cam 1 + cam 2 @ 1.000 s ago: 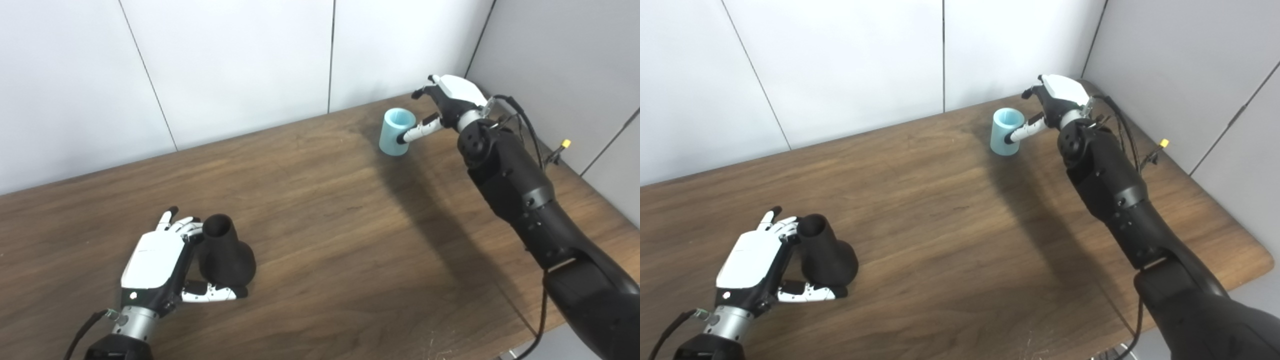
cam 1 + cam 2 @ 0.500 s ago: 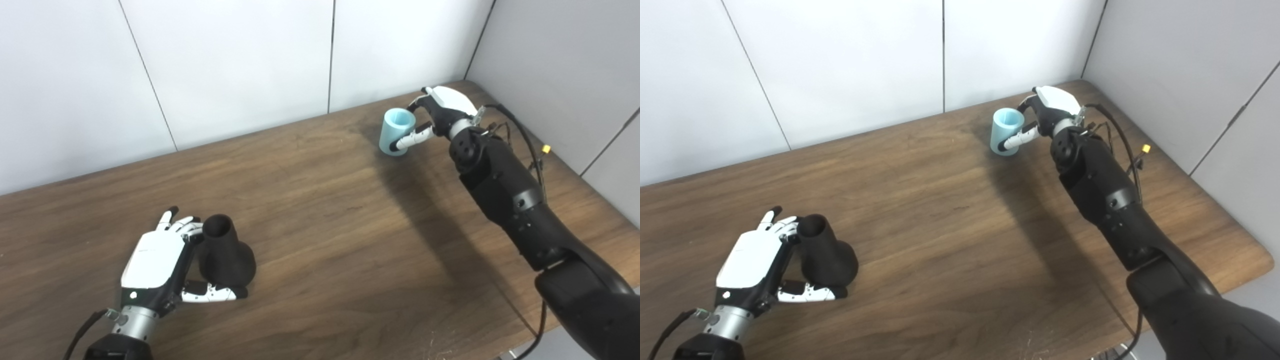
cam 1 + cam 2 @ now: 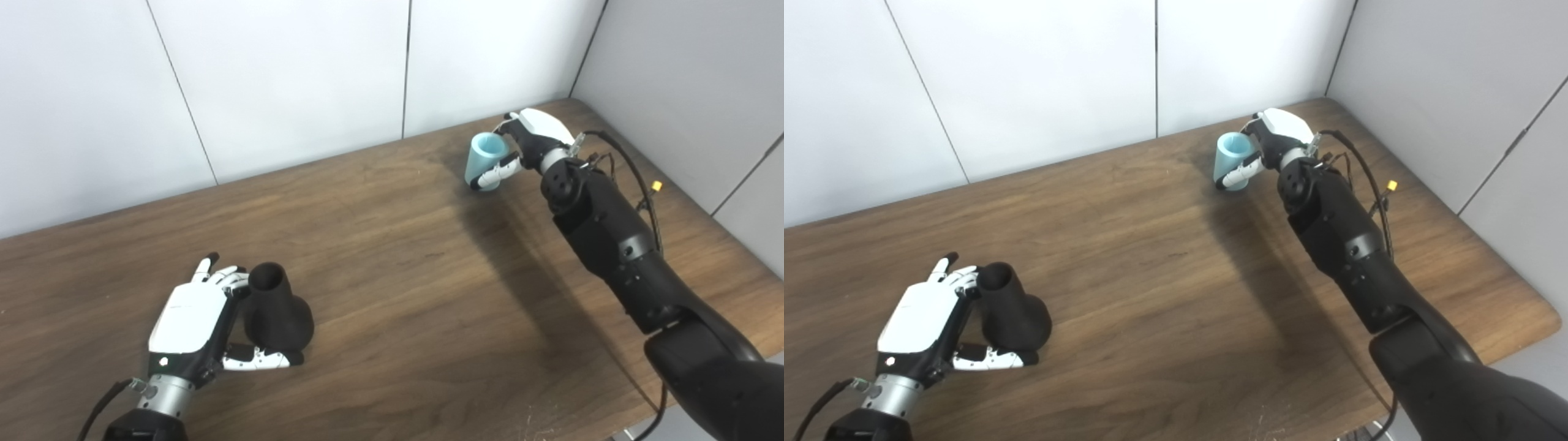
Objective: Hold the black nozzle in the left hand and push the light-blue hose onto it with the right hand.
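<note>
Left eye view: at 8 o'clock, left hand cups the upright nozzle on the table, fingers and thumb loosely around it. Right eye view: at 1 o'clock, right hand grips the tilted hose, fingers closed around it.

A robot test lab or bare office corner is shown here. A dark wood-grain table is set into a corner of plain white wall panels, seamed and unmarked, just beyond the fingers of the right hand. Loose cables with a yellow connector are seen on the black robot arm.
</note>
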Controlling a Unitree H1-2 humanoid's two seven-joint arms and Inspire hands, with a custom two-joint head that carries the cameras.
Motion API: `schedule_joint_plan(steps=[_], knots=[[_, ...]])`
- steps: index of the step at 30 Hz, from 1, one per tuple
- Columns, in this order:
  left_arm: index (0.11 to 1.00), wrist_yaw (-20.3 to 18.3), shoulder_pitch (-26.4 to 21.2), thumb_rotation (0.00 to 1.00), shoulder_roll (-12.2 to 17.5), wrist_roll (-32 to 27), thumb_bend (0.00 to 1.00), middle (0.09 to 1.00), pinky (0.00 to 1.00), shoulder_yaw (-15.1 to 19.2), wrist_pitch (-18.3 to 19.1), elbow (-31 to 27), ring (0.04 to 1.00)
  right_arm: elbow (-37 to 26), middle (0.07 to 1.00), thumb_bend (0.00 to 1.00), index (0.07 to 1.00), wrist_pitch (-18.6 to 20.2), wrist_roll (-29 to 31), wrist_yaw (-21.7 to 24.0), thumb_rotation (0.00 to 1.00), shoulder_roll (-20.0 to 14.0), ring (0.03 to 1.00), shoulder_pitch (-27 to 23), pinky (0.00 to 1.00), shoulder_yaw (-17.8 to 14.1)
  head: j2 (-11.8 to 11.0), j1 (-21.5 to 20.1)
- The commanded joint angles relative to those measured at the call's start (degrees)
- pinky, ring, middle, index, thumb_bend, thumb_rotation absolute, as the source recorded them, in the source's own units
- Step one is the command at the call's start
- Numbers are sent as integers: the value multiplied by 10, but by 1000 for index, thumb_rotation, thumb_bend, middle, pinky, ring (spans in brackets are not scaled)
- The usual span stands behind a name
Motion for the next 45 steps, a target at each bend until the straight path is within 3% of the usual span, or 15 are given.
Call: schedule_joint_plan(steps=[1,8,9,10,12,22,28,34,38,41,45], knots=[[480,-37,16,52,20,24,524,737,1000,-9,14,12,842,-13,952,922,664,-1,-2,-27,357,-18,991,-28,867,-6,0,-1],[480,-26,17,52,20,25,525,731,1000,-10,9,17,828,-6,944,833,584,-10,15,-59,315,-15,974,-23,873,-11,3,0],[480,-26,17,52,20,25,525,731,1000,-10,8,17,829,-5,940,682,538,-13,19,-66,240,-14,975,-22,880,-14,3,0],[480,-28,17,52,21,25,525,732,1000,-10,8,16,830,-4,931,604,513,-16,24,-73,201,-13,971,-22,874,-16,3,0],[480,-28,17,53,21,27,525,731,1000,-10,9,16,831,-3,920,540,491,-19,29,-86,167,-12,975,-20,862,-17,2,-1],[481,-27,18,52,18,25,524,737,1000,-13,7,18,836,1,884,519,487,-27,36,-121,156,-15,941,-13,771,-9,2,0],[480,-13,20,52,18,26,525,727,1000,-11,2,19,827,8,831,523,486,-39,42,-135,154,-13,917,-11,804,-5,4,6],[480,-9,22,52,17,26,525,728,1000,-12,2,17,826,-35,821,524,485,-47,60,-136,150,-10,910,-4,827,-15,7,16],[480,-18,25,52,12,29,525,730,1000,-15,10,13,832,-93,825,525,484,-28,71,-113,147,-11,926,-3,834,-15,10,31],[481,-33,26,52,11,31,525,734,1000,-18,18,4,839,-148,822,526,483,-2,57,-67,146,-12,913,-5,830,-10,10,44],[481,-47,29,54,8,40,525,739,1000,-24,31,-6,844,-208,811,525,484,1,43,-12,145,-14,899,-7,920,7,8,61]])
